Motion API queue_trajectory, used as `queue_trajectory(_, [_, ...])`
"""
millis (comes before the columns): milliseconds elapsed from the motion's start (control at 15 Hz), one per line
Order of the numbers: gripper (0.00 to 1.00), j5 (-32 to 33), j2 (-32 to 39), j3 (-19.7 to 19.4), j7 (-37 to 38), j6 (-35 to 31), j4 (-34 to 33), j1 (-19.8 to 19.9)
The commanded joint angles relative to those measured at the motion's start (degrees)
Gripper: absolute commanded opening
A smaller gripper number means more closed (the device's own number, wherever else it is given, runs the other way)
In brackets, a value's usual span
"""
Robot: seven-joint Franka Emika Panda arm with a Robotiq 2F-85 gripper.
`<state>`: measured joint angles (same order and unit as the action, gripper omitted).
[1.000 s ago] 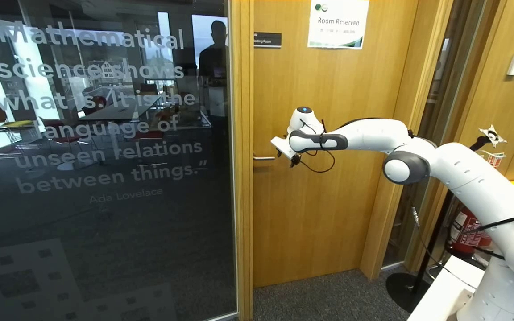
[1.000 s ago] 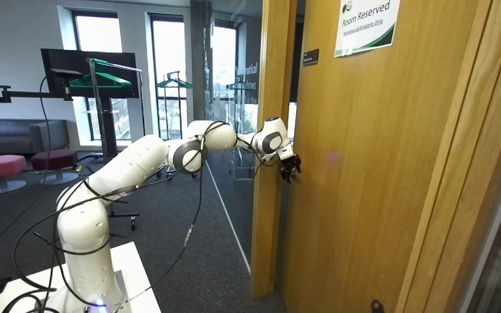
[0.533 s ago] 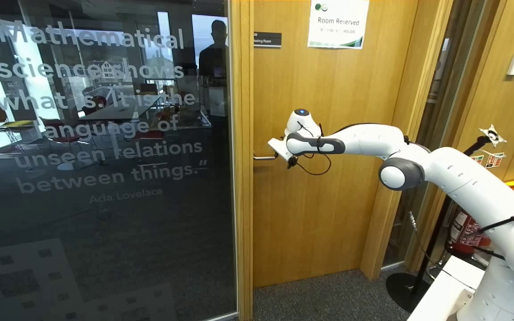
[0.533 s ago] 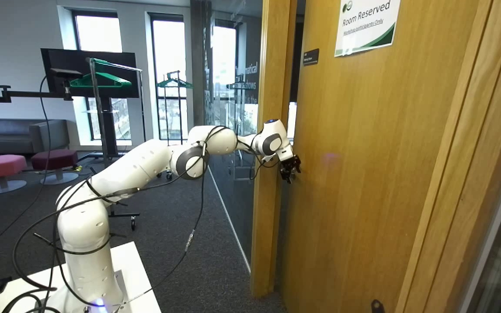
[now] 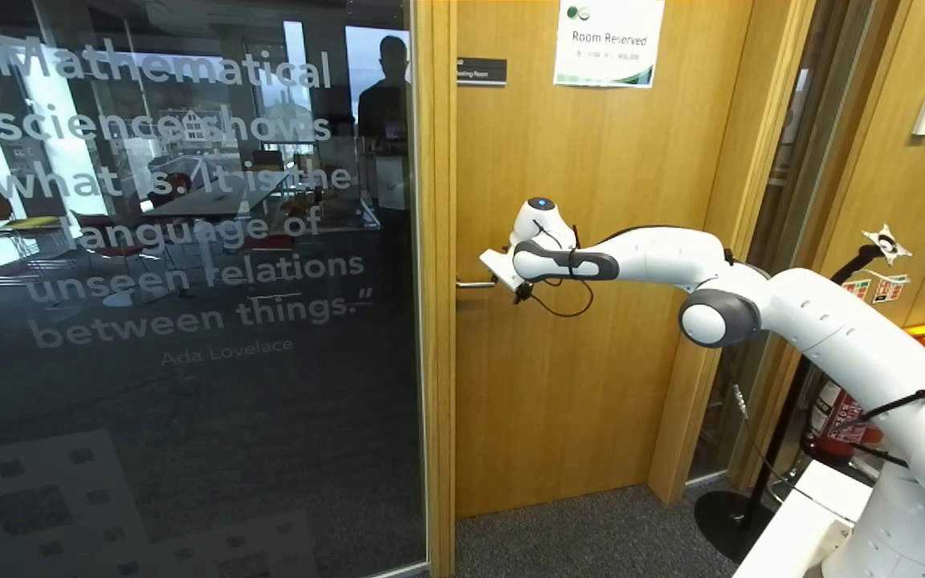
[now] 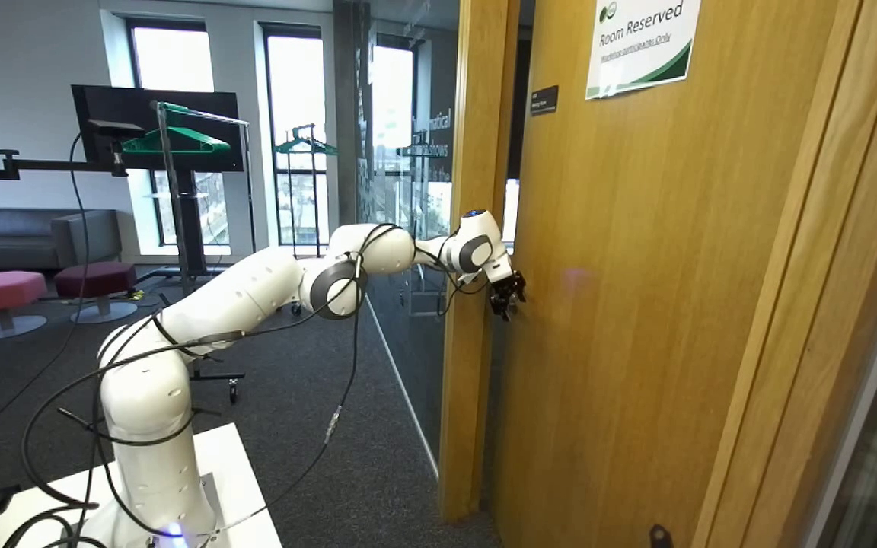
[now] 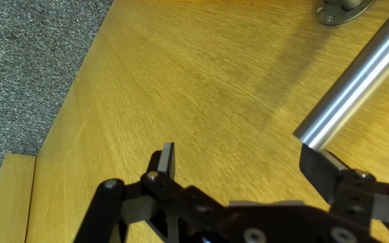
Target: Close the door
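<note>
The light-oak door (image 5: pixel 575 385) has a dark nameplate and a white-green notice; it also fills the right of an exterior view (image 6: pixel 636 320), where a narrow gap shows between its edge and the frame. Its silver lever handle (image 5: pixel 474 284) sticks out left of my gripper (image 5: pixel 520 294). In the wrist view the handle (image 7: pixel 356 81) ends right at the tip of the right finger; I cannot tell whether they touch. My gripper (image 7: pixel 241 160) is open, with only door surface (image 7: pixel 187 87) seen between its fingers. In an exterior view the gripper (image 6: pixel 508 295) hides the handle.
A wooden door frame (image 5: pixel 435 321) and a dark glass panel (image 5: pixel 189 401) with white lettering stand beside the door. A black stand base (image 5: pixel 731 518) and a fire extinguisher (image 5: pixel 836 413) are near the robot's white table (image 5: pixel 808 526). A cable (image 6: pixel 320 457) hangs from the arm.
The arm's elbow has sunk and the gripper has shifted slightly down and toward the handle side. The door shows no visible movement.
</note>
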<state>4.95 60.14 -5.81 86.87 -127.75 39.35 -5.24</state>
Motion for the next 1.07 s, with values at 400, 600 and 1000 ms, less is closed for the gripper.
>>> queue_trajectory(400, [1.00,-1.5,2.1,4.9,-5.3,-0.5,-4.6,-0.1])
queue_trajectory(600, [1.00,-1.6,2.0,6.9,-7.7,-0.5,-4.7,0.2])
queue_trajectory(1000, [1.00,-1.6,1.6,9.6,-10.5,-0.2,-3.7,1.1])
